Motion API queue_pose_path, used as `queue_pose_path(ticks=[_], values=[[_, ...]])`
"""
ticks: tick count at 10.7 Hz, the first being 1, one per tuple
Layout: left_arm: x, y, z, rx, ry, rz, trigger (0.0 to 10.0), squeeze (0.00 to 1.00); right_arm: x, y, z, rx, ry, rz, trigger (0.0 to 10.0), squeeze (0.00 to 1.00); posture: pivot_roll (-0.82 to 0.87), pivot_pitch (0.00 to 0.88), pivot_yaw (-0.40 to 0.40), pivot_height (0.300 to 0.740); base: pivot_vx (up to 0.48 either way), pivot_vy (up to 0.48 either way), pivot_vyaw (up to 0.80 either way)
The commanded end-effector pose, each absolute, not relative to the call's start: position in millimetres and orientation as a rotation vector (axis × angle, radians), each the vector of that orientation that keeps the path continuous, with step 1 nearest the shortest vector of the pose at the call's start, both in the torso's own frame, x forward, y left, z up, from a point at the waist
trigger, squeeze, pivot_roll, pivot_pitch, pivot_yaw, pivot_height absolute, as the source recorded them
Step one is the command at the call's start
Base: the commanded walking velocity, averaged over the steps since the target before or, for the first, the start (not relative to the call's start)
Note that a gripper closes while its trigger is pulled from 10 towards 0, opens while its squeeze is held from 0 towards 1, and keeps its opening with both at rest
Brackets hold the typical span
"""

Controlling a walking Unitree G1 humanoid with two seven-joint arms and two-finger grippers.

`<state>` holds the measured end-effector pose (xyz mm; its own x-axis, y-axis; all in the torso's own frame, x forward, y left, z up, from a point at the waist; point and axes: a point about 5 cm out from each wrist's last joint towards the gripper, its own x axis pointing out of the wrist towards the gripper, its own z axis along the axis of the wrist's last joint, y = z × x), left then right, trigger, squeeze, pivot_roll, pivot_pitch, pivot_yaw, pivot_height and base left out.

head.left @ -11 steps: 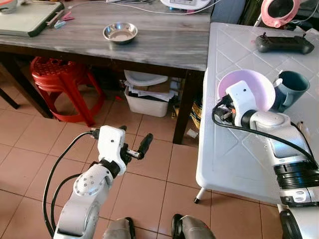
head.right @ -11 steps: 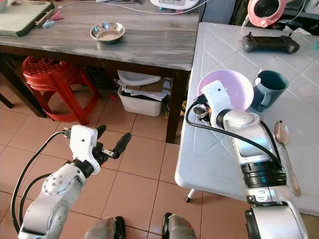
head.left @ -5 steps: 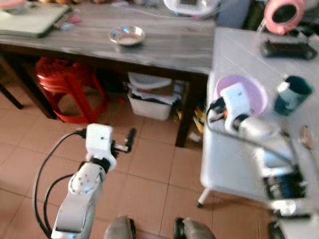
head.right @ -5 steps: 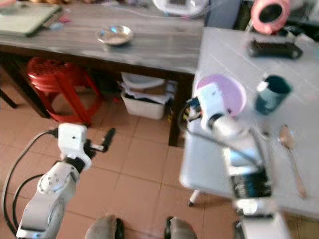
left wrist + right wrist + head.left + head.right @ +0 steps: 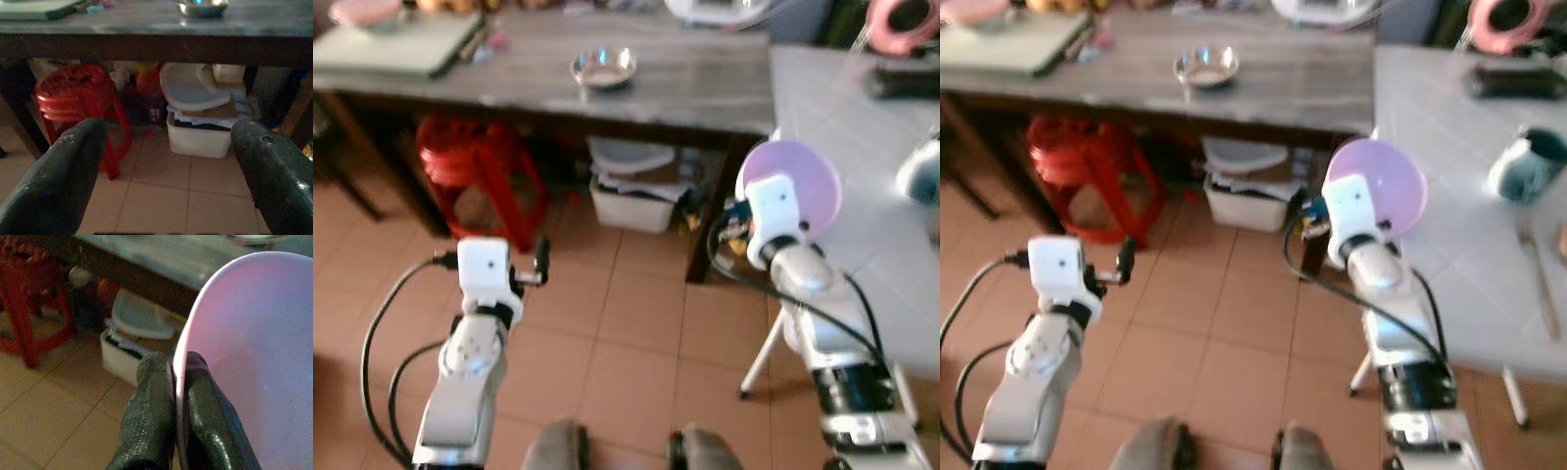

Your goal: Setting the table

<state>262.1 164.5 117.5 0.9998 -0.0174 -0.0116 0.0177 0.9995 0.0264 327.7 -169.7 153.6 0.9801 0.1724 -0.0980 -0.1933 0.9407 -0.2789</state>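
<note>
Head cameras look steeply down over both arms, sharing the grey tabletop [image 5: 685,83] and red stool [image 5: 480,171]. The left wrist camera faces that stool low, under the tabletop; the right wrist camera sits close against a pink bowl [image 5: 254,362].

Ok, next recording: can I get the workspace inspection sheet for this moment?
Surface: white table at right, grey wooden table ahead.
Job's things: pink bowl pinched at its rim, lifted; steel bowl; teal mug.
Clutter: controller, green board.
Grippers: right gripper shut on the bowl; left gripper open over floor.
Cables: black leads along both arms.
Surroundings: red stool, white bin, tiled floor.
</note>
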Motion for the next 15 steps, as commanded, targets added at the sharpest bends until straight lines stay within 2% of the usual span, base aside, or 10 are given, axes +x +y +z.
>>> queue_pose_path(ticks=[1, 2, 5, 10, 15], values=[[260.9, 177.9, 115.0, 0.047, 0.016, 0.031, 10.0, 0.0, 326.6, -161.1, 159.3, -0.282, 0.016, 0.199, 0.0, 0.0, 0.01, 0.139, 0.014, 0.74, 0.0, 0.45, 0.0], [264.1, 172.3, 120.1, 0.057, -0.006, -0.004, 10.0, 0.0, 324.2, -155.1, 162.1, -0.281, -0.031, 0.205, 10.0, 0.0, 0.01, 0.148, 0.009, 0.74, 0.24, 0.416, 0.0], [270.5, 164.3, 126.9, 0.066, -0.039, -0.036, 10.0, 0.0, 316.6, -147.8, 157.9, -0.257, -0.061, 0.186, 10.0, 0.0, 0.01, 0.159, 0.02, 0.74, 0.318, 0.359, 0.0], [276.9, 151.8, 132.8, 0.045, -0.073, -0.066, 10.0, 0.0, 322.1, -152.5, 172.1, -0.267, -0.14, 0.149, 10.0, 0.0, 0.0, 0.153, 0.017, 0.74, 0.348, 0.33, 0.0], [278.6, 139.7, 138.4, 0.076, -0.126, -0.122, 10.0, 0.0, 326.3, -151.3, 180.0, -0.275, -0.181, 0.131, 10.0, 0.0, -0.01, 0.14, 0.013, 0.74, 0.467, 0.0, 0.0]])
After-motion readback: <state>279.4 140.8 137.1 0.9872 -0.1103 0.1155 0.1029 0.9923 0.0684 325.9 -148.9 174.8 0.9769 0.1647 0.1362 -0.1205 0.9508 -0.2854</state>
